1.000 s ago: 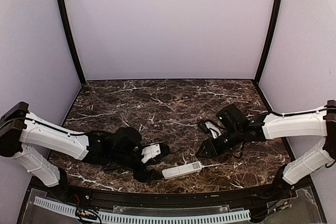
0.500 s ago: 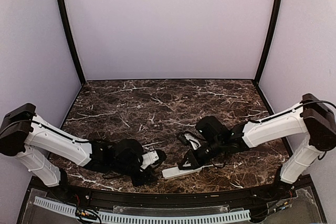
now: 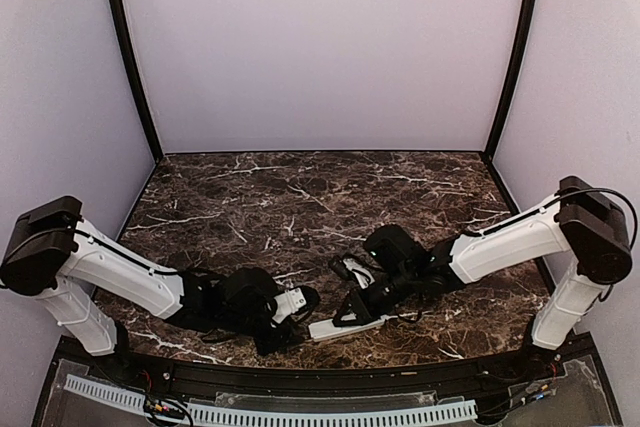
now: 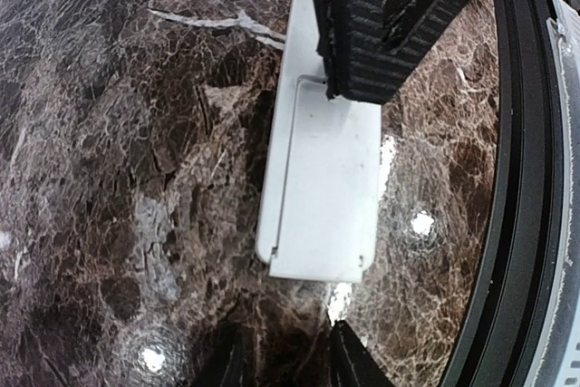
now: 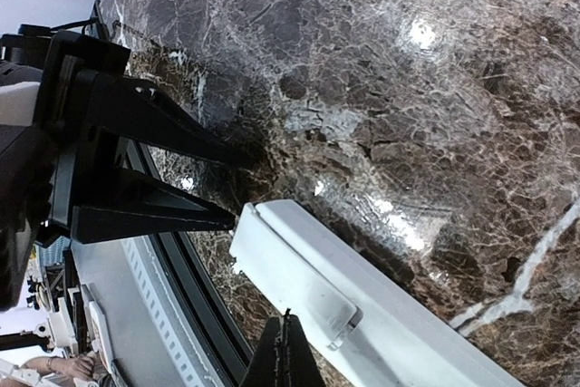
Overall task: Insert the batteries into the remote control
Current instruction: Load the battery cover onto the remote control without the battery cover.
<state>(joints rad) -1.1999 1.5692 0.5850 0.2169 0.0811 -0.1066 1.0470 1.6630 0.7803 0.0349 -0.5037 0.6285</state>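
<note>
The remote control (image 3: 325, 328) lies back side up near the table's front edge, its battery cover (image 4: 331, 178) in place at the near end. It also shows in the right wrist view (image 5: 362, 314). My right gripper (image 3: 352, 313) is shut, and its joined fingertips (image 5: 288, 351) press on the cover. In the left wrist view it (image 4: 352, 83) comes down onto the cover's far edge. My left gripper (image 4: 285, 364) is open and empty, just short of the remote's left end, low over the table. The orange and blue batteries are out of view.
The dark marble table (image 3: 300, 197) ends in a black raised rim (image 4: 521, 178) just in front of the remote. A white slotted strip (image 3: 270, 414) runs below the front edge. Both arms lie low across the table's front.
My right arm has swung left and down, from above the remote's right end onto the remote's cover. My left gripper has shifted slightly toward the remote's left end.
</note>
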